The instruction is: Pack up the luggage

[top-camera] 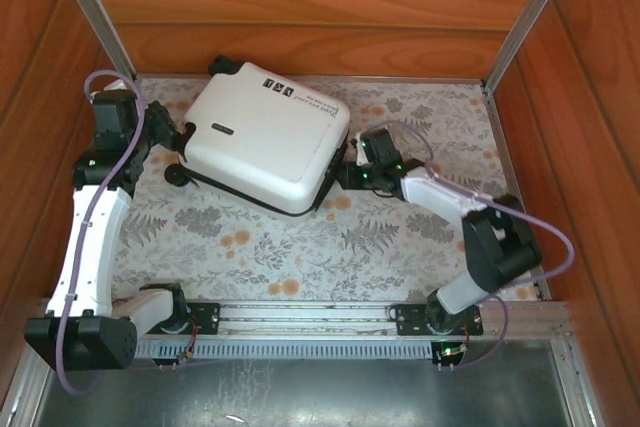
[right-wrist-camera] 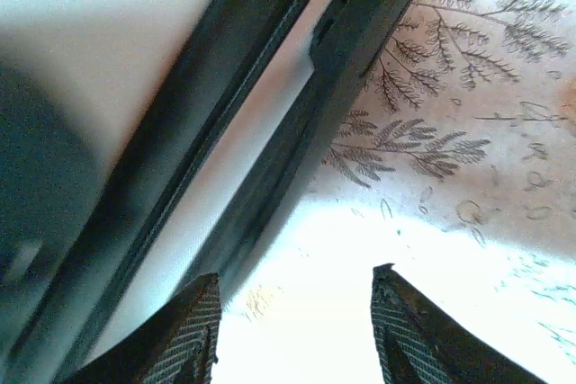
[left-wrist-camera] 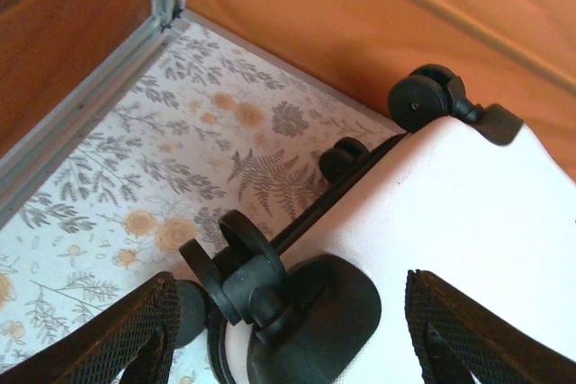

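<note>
1. The suitcase [top-camera: 265, 137] lies closed on the floral mat [top-camera: 300, 247], between both grippers.
2. The left gripper [left-wrist-camera: 290, 278] gapes wide, straddling a corner wheel [left-wrist-camera: 243, 263].
3. The right gripper [right-wrist-camera: 297, 272] stands parted and empty beside the zipper edge.
4. Count: one suitcase, two grippers.

We see the luggage [top-camera: 265, 137] as a glossy, smooth white hard shell with matt black plastic wheels [left-wrist-camera: 421, 101]. The tabletop [top-camera: 300, 247] looks a matt floral print, the walls [top-camera: 320, 7] varnished wood, the rail [top-camera: 310, 315] bare metal, the left fingers [left-wrist-camera: 135, 334] roughly textured black.
</note>
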{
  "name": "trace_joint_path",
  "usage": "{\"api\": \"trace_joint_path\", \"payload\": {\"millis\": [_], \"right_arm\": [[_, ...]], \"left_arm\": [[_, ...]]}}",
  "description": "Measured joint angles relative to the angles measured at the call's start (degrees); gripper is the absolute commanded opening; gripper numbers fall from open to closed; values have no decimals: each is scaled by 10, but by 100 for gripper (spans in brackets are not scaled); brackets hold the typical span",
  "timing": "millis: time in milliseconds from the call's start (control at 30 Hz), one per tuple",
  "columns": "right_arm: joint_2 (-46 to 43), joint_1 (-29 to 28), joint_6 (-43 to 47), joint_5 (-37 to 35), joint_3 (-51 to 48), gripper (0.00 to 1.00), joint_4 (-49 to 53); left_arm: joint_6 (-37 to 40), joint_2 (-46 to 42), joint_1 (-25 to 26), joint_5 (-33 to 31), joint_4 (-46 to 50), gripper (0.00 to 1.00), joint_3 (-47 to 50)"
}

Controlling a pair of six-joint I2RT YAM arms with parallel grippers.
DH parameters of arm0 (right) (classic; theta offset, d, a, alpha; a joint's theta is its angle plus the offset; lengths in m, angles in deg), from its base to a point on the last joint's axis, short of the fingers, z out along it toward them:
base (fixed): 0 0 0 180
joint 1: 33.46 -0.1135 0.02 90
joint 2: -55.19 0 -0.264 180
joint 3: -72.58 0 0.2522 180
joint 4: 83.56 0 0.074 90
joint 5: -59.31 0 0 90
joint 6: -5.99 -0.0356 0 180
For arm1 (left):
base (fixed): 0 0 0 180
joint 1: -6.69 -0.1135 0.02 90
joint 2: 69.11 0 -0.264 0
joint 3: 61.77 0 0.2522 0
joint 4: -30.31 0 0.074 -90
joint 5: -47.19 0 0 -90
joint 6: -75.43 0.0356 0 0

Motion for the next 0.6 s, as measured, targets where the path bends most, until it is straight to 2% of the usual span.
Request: {"api": "trace_joint_path", "payload": {"millis": [133,267,467,600], "right_arm": [[-124,-15,66,-14,-170,57,-128],[-195,-78,129,-17,-309,57,-258],[-172,-169,202,-23,-362,58,-406],[-130,-195,228,-36,-359,57,-493]], "left_arm": [[-3,10,6,12,0,70,23],[-18,19,8,11,3,71,61],[-46,11,8,-14,6,73,94],[-74,-15,8,-45,8,74,115]]}}
